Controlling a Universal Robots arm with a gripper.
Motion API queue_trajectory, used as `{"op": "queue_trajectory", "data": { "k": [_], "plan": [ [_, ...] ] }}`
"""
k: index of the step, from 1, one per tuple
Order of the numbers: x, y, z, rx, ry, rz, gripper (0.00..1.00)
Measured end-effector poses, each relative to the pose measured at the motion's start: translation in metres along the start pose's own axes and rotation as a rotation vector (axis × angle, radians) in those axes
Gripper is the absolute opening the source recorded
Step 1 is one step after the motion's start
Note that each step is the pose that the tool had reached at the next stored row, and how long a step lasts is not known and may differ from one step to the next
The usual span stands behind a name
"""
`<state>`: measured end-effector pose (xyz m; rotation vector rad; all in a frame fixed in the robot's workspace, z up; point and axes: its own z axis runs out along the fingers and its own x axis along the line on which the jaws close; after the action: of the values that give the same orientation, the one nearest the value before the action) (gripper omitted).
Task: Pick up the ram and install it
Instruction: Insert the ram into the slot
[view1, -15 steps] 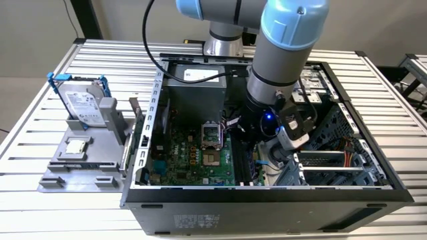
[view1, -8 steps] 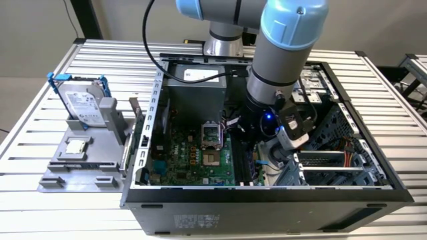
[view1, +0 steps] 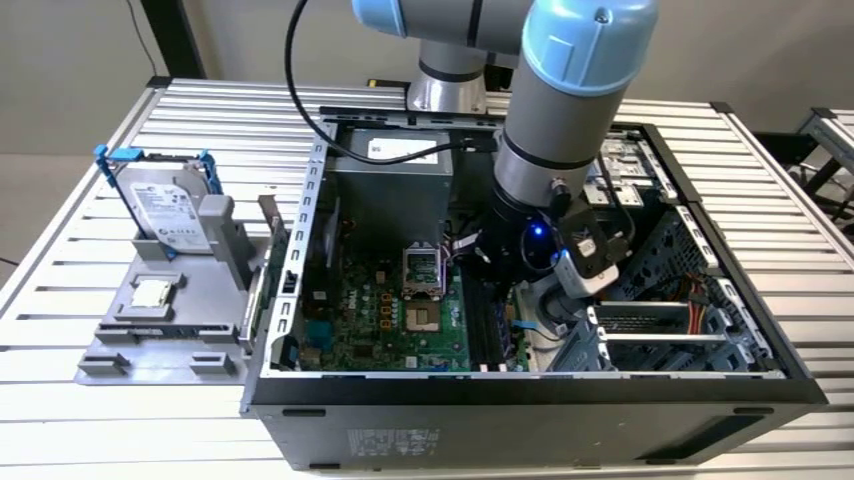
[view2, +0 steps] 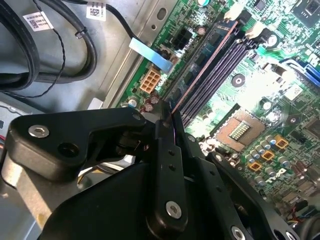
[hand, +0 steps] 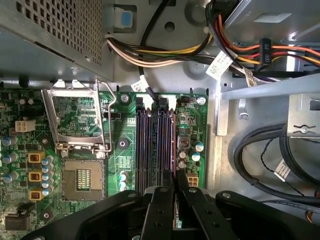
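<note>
Inside the open computer case (view1: 310, 190), over the motherboard (view1: 387, 320), the arm is holding the gripper (hand: 174, 192) at the memory slots (hand: 155, 140) by the board's edge nearest the drive cage. Its jaws are standing narrow, pinching the ram (view2: 200, 70), which is lying edge-on along a slot. That thin stick is probably light, stiff and fragile, best held by its long top edge.
</note>
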<state>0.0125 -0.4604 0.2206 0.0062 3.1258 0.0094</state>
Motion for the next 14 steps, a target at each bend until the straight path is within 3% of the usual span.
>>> {"op": "queue_trajectory", "data": {
  "k": [10, 14],
  "plan": [
    [0.0016, 0.0005, 0.0007, 0.0026, 0.0000, 0.013, 0.00],
    [0.0017, 0.0005, 0.0052, 0.0024, -0.0001, 0.013, 0.00]
  ]
}}
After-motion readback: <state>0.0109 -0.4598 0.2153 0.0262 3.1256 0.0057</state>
